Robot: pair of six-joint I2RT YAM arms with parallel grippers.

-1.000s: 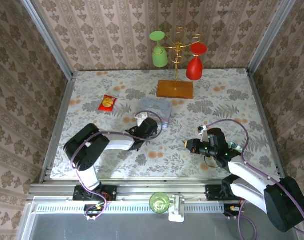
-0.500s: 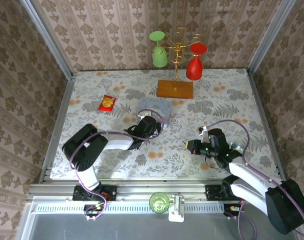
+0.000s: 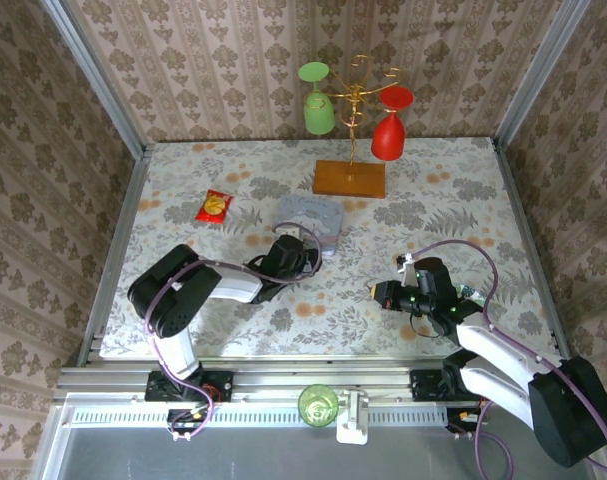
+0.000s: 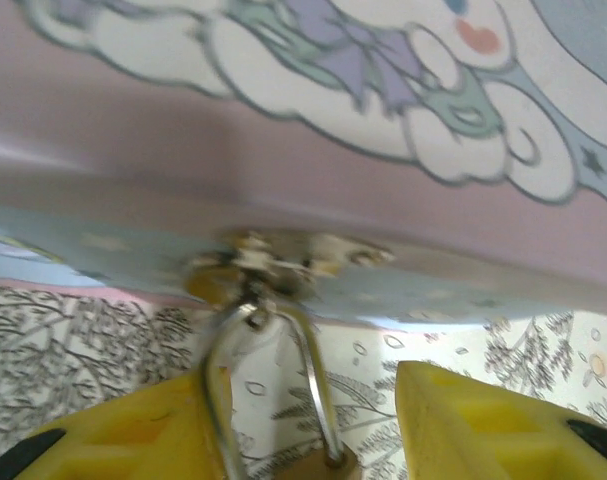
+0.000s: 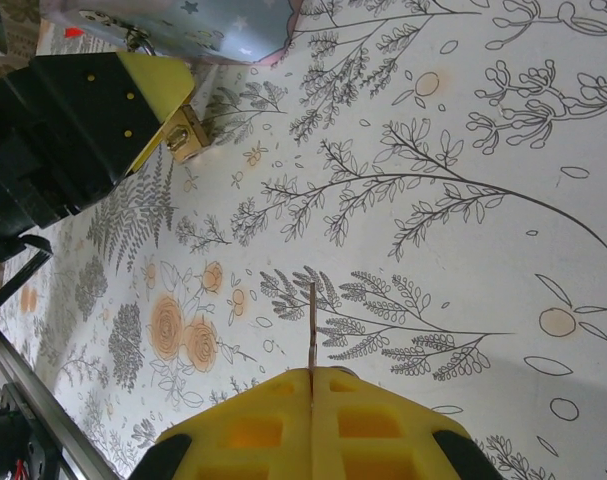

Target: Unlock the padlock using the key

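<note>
Tabletop [image 3: 463, 200]: floral-patterned.
Left end effector [image 4: 303, 385]: held apart around padlock [image 4: 321, 466] shackle.
Right end effector [image 5: 311, 372]: clamped on what seems the key [image 5: 311, 325].

brass padlock [image 5: 188, 133] hooked by its silver shackle to the tin's [image 5: 213, 25] clasp, thin key [image 5: 311, 325] well apart.

light: bright, even, from overhead | shadows: soft and faint on the table [image 3: 233, 180] in top view | focus: left wrist close-up blurred, tin [image 4: 383, 120] and padlock [image 4: 318, 400] smeared | right wrist: table's floral print crisp
</note>
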